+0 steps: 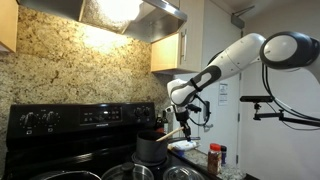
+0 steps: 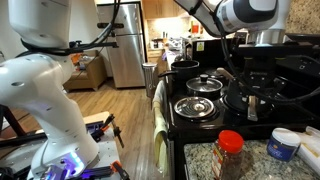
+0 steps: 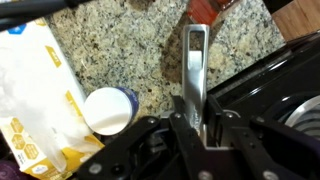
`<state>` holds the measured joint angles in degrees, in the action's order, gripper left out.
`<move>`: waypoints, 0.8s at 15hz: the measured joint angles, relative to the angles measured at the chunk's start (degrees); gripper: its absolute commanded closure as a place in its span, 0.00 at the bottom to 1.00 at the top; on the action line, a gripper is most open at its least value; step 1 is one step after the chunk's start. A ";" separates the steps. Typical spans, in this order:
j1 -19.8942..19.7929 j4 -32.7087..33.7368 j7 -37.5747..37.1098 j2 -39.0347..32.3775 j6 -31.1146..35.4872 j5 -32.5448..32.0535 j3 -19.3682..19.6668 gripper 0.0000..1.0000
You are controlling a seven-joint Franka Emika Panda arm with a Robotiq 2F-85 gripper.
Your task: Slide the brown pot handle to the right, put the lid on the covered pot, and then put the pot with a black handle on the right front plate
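No text, brand or number can be read in any view. The stove (image 1: 60,135) has a control panel (image 1: 85,114) with faint pale marks by its knobs, too small to make out. On the door beyond the stove, a white sheet of paper (image 1: 222,95) carries dark print that is illegible. On the counter beside the stove, the red-lidded jar (image 2: 230,158) wears a blurred label. The white and yellow bag (image 3: 28,95), also on the counter beside the stove, shows yellow printing that cannot be deciphered.
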<state>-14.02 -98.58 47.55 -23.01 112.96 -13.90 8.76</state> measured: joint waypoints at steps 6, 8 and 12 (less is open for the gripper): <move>-0.99 0.01 2.54 0.00 0.23 0.00 -0.02 0.86; -0.98 0.01 3.30 -0.06 0.81 0.00 -0.43 0.86; -0.70 0.20 5.22 -0.33 2.09 -0.01 -1.32 0.86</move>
<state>-14.72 -98.38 52.77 -23.34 115.05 -13.91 7.44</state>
